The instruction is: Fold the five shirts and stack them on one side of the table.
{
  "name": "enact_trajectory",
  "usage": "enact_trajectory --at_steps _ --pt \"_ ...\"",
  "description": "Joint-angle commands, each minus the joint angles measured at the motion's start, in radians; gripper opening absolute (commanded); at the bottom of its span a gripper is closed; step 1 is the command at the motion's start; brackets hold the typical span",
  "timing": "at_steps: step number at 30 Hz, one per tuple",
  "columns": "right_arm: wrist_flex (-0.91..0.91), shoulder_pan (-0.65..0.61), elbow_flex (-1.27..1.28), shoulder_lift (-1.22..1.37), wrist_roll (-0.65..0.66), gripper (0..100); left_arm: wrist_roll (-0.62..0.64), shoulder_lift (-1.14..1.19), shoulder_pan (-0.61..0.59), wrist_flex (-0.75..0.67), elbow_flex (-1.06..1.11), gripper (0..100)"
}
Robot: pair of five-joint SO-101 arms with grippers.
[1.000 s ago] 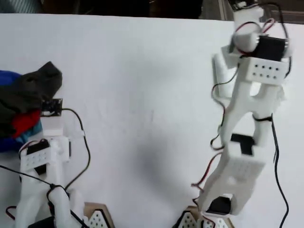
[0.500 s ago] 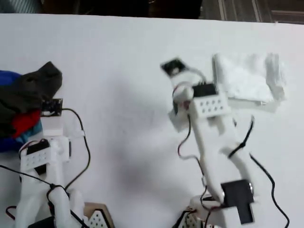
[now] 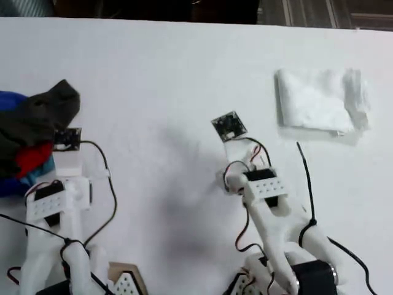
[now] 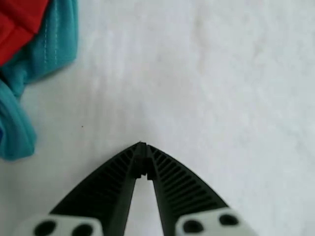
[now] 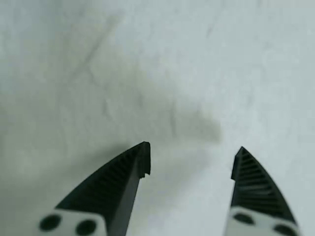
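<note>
A folded white shirt (image 3: 319, 101) lies flat at the back right of the white table (image 3: 159, 74). At the left edge a loose pile holds a dark grey shirt (image 3: 43, 114) over a blue one (image 3: 9, 101), a red one (image 3: 34, 155) and a teal one (image 3: 21, 179). My left gripper (image 4: 141, 149) is shut and empty, just above the bare table, beside the teal shirt (image 4: 34, 54) and the red shirt (image 4: 17, 19). My right gripper (image 5: 193, 153) stands open over bare table with nothing between its fingers. The right arm (image 3: 261, 187) sits front centre, apart from the white shirt.
The left arm (image 3: 55, 196) stands at the front left next to the pile, with wires (image 3: 107, 184) looping beside it. Bare table stretches between the two arms and across the back.
The right arm has swung back from over the white shirt to the front centre, which uncovers the folded shirt. The left arm and the pile have not moved.
</note>
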Motion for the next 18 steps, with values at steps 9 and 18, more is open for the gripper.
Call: enact_trajectory --at_steps 9,18 --pt "-0.022 -0.005 0.002 -0.041 -0.005 26.2 -0.008 -0.083 -0.140 0.532 -0.552 15" --pt "-0.022 -0.007 0.002 -0.041 -0.005 26.2 -0.226 -0.058 -0.440 0.327 -0.704 27"
